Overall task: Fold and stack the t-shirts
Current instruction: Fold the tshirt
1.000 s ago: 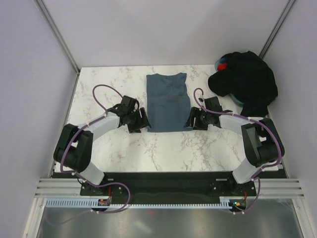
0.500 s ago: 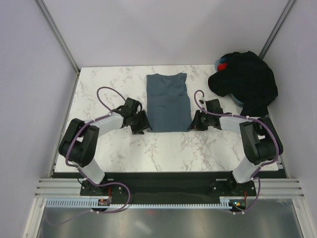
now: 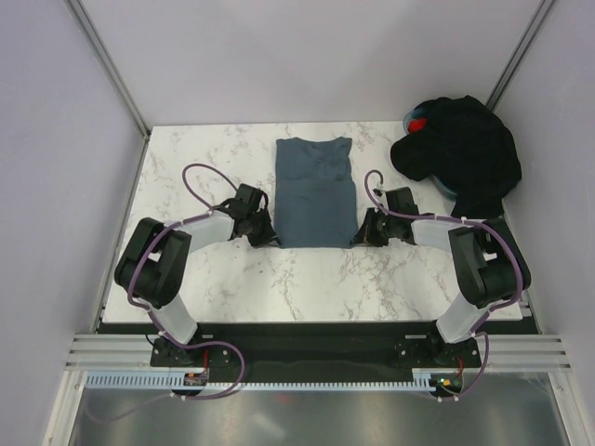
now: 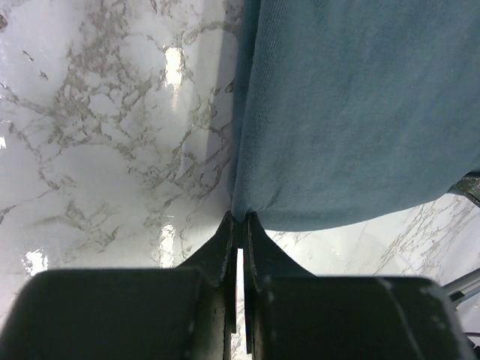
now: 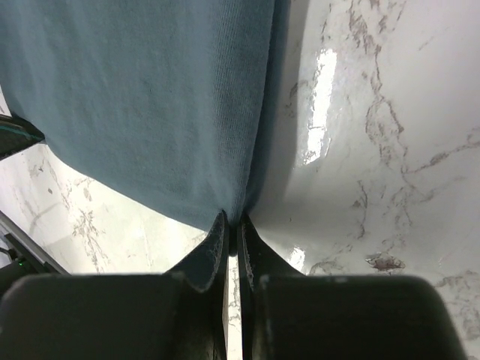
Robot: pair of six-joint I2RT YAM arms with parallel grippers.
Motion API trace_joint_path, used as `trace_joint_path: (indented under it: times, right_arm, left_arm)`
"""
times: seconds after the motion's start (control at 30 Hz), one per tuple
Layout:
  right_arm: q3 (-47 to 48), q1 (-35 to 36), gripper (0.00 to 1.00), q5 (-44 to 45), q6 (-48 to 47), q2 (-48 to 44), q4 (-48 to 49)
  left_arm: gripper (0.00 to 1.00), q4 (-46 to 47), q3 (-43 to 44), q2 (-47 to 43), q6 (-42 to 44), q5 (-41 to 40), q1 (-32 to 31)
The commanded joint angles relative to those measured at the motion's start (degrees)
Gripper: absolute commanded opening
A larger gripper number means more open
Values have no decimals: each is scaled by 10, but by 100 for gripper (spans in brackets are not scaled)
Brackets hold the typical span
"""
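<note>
the blue-grey t-shirt [image 3: 314,190] lies flat on the bench [image 3: 204,158], black t-shirts [image 3: 465,153] heaped at 2 o'clock. left tool [image 4: 240,222] and right tool [image 5: 232,222] pinch its 6 o'clock hem corners; lift both evenly and carry the hem toward 12 o'clock without skew. a second ago both tools gaped beside those corners.

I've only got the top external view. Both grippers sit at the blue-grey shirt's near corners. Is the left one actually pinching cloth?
Observer: Yes. The left wrist view shows the left gripper shut, with a corner of the blue-grey t-shirt nipped between its tips.
Operator: And the right?
Observer: Same. The right gripper is shut on its corner, only at the tips.
Operator: Is the cloth bunched?
Observer: Puckered only at each pinch; beside it the cloth lies smooth on the marble table.
</note>
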Motion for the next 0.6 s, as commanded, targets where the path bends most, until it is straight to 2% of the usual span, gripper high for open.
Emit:
trace_joint_path:
  times: [0.0, 0.17, 0.27, 0.4, 0.57]
  right_arm:
    - [-28, 3, 0, 1, 13, 12, -46]
    - [-43, 4, 0, -16, 58, -70, -89]
    - [-38, 11, 0, -1, 69, -151, -157]
    - [-12, 19, 0, 19, 65, -249, -300]
    - [2, 41, 0, 18, 85, -360, -395]
  left_arm:
    - [2, 15, -8, -6, -4, -15, -3]
    - [2, -61, -12, -83, -5, 9, -14]
    - [2, -113, -23, -151, -6, 7, -31]
    - [2, -184, -42, -238, -14, 11, -56]
    - [2, -262, -39, -361, -31, 9, -88]
